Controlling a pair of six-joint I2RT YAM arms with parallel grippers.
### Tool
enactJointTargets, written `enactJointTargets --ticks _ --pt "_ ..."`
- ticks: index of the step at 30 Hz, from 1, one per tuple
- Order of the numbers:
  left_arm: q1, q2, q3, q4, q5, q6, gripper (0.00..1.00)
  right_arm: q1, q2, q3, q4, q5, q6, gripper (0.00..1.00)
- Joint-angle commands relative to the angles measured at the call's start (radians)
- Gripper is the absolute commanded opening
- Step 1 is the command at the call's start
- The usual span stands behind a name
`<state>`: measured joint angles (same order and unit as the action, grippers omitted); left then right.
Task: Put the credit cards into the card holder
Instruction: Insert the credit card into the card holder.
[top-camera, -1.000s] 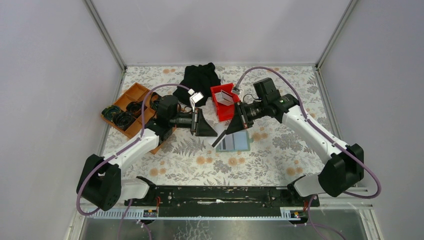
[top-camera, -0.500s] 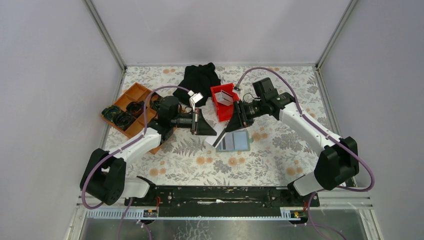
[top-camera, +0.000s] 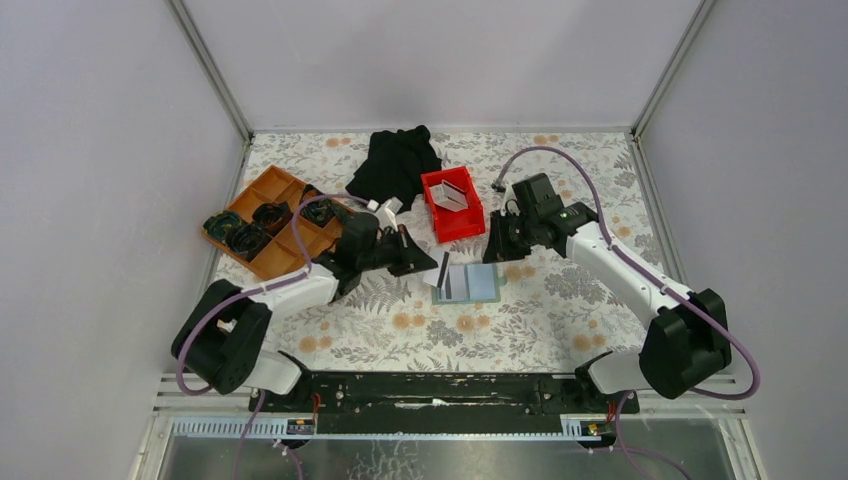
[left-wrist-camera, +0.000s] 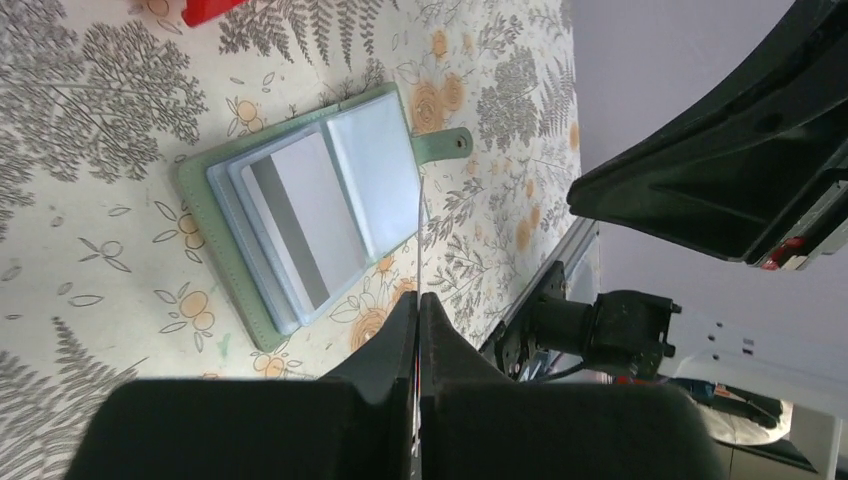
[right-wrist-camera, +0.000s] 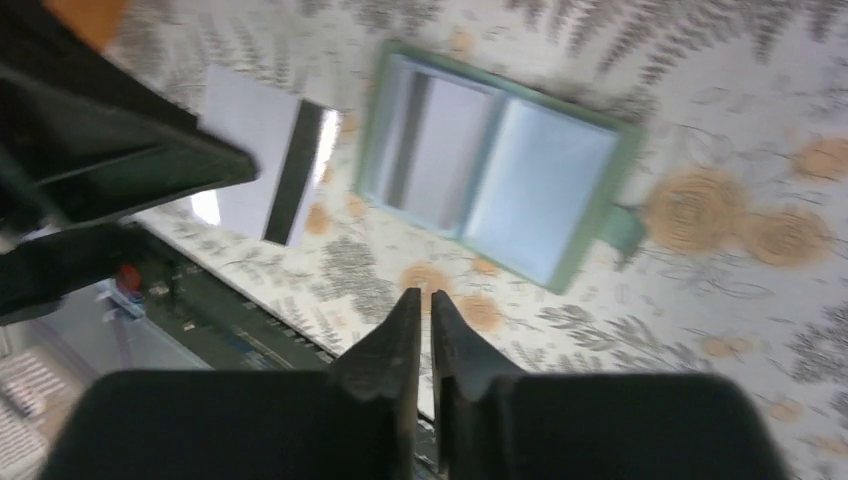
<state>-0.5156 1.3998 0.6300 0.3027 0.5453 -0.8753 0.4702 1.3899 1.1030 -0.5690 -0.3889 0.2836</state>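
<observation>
A cloth printed with ferns and orange flowers (top-camera: 560, 300) covered the table, with plain pale lilac walls (top-camera: 440, 60) and metal corner posts closing it in. The card holder (top-camera: 484, 284) lay open and flat near the middle of the cloth: grey-green outside, pale blue slotted inside, its snap tab sticking out from one side, and one light card (left-wrist-camera: 300, 215) tucked into a slot. Just left of it the left gripper (top-camera: 432, 268) was clamped on a credit card (right-wrist-camera: 265, 165), white with a dark stripe and held tilted in the air. Beyond the holder's right end, the right gripper (top-camera: 497, 244) had its jaws together, holding nothing. Behind the holder stood a red bin (top-camera: 440, 222) containing more cards (top-camera: 455, 195).
</observation>
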Motion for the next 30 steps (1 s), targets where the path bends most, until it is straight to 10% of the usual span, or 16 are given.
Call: enactJointTargets --ticks 1,30 --pt "-0.085 0.064 -0.003 0.137 -0.2 -0.087 0.0 -0.004 0.0 -0.036 0.023 0.229 0.036 0.09" --pt "-0.285 0.317 0.027 0.344 -0.507 -0.202 0.0 -0.002 0.226 -0.084 0.114 0.353 0.118 0.0"
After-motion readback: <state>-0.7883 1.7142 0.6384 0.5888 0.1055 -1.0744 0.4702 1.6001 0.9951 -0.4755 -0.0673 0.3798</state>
